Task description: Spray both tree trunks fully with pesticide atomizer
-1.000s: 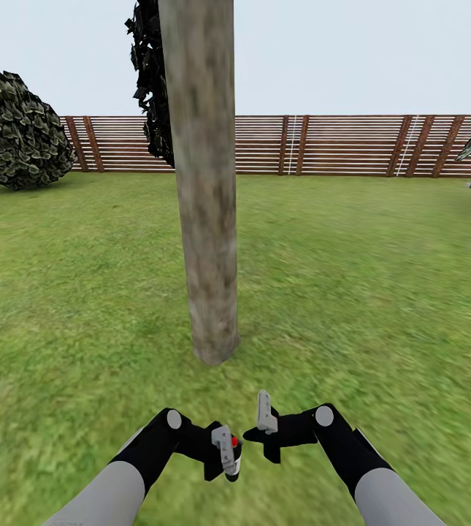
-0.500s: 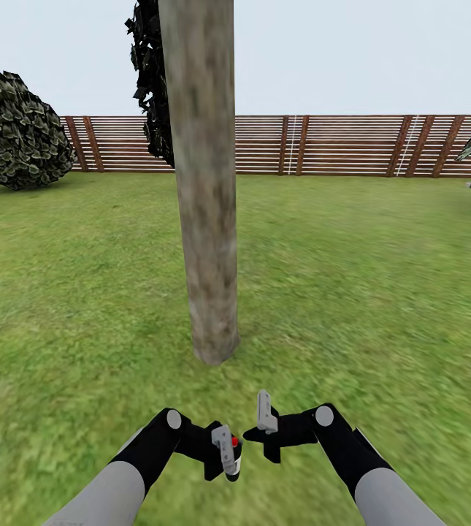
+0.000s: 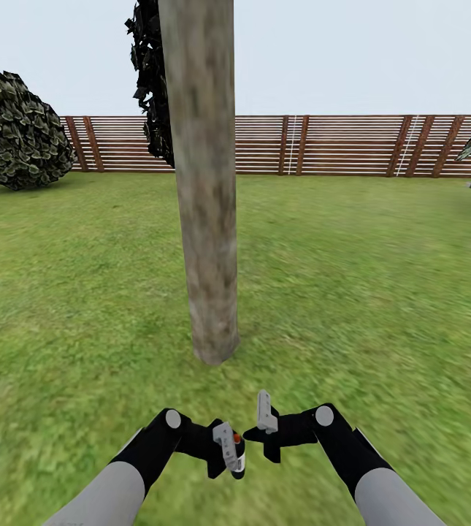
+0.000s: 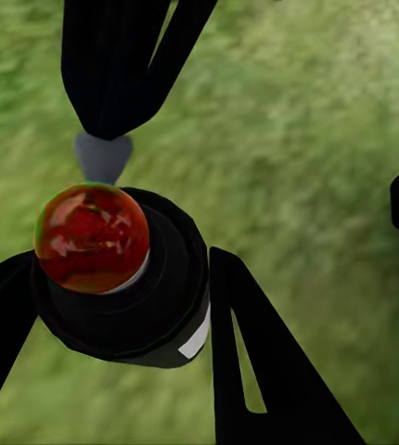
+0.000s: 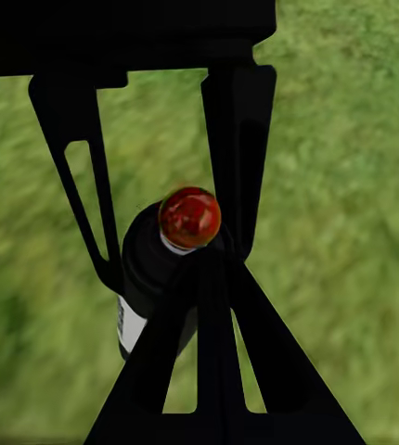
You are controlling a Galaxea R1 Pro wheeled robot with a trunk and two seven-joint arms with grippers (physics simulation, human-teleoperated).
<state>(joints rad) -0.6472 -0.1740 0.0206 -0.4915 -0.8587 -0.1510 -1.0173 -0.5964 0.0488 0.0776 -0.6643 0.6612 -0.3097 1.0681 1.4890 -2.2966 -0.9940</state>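
Both left gripper (image 3: 229, 454) fingers seemingly clamp pesticide atomizer (image 4: 116, 278).

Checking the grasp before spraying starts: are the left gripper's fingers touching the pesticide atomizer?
Touching. In the left wrist view the left gripper has its black fingers pressed against both sides of the pesticide atomizer, no grass showing between them.

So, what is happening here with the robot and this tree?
The robot stands on the lawn facing a pale tree trunk. Its left claw holds the pesticide atomizer, a small dark bottle with a red top, gripped between the fingers. The right claw hangs empty right beside it. Both are low in front of the robot, short of the trunk's base.
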